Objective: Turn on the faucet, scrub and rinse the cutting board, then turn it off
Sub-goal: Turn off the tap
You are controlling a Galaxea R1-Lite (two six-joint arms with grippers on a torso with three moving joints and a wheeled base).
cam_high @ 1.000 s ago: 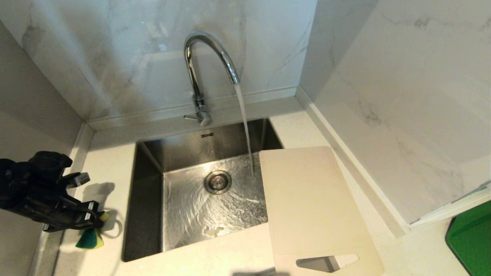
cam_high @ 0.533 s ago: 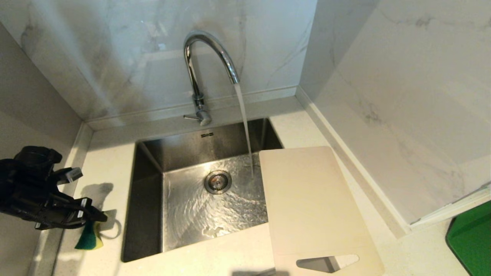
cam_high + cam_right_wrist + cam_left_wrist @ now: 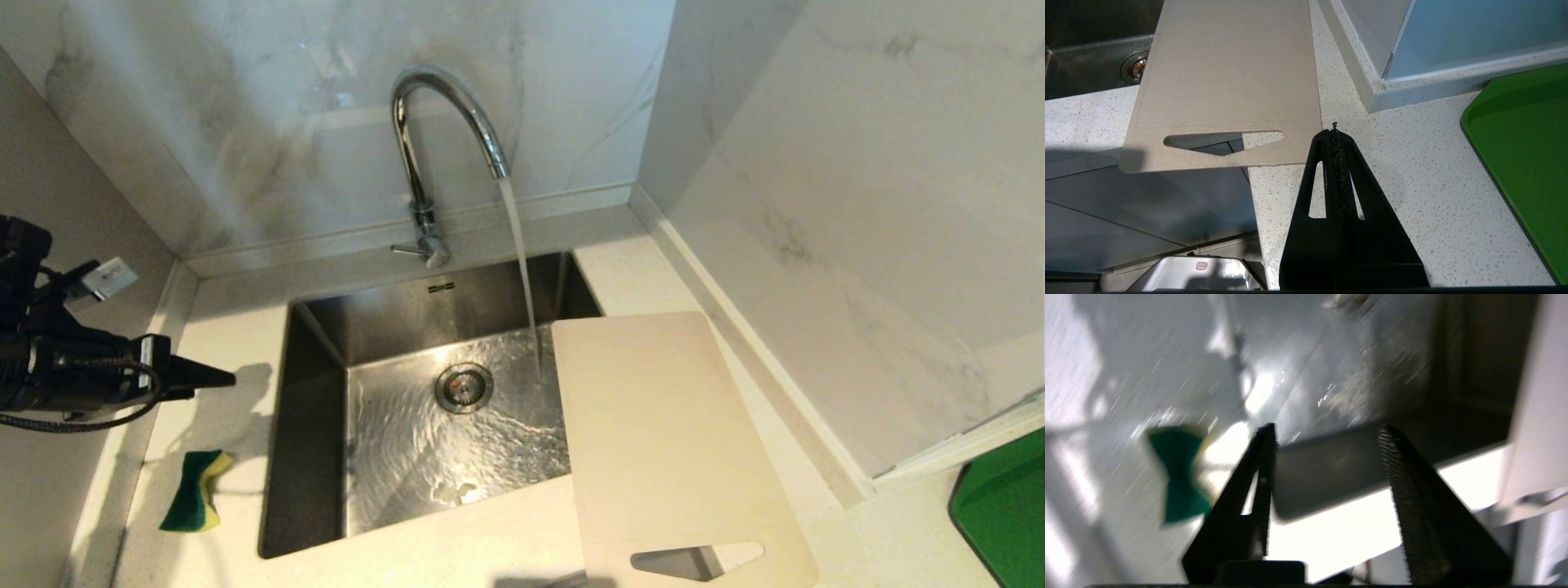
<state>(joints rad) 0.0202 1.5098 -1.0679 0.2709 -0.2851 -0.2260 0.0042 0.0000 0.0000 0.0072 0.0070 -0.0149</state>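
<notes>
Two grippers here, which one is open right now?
The left gripper, above the counter beside the sink, fingers apart and empty. The right gripper is shut by the cutting board.

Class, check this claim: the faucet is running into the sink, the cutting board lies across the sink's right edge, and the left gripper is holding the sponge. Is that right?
Not quite. The left gripper holds nothing: the head view shows the sponge lying on the counter below it. The faucet and cutting board are as stated.
</notes>
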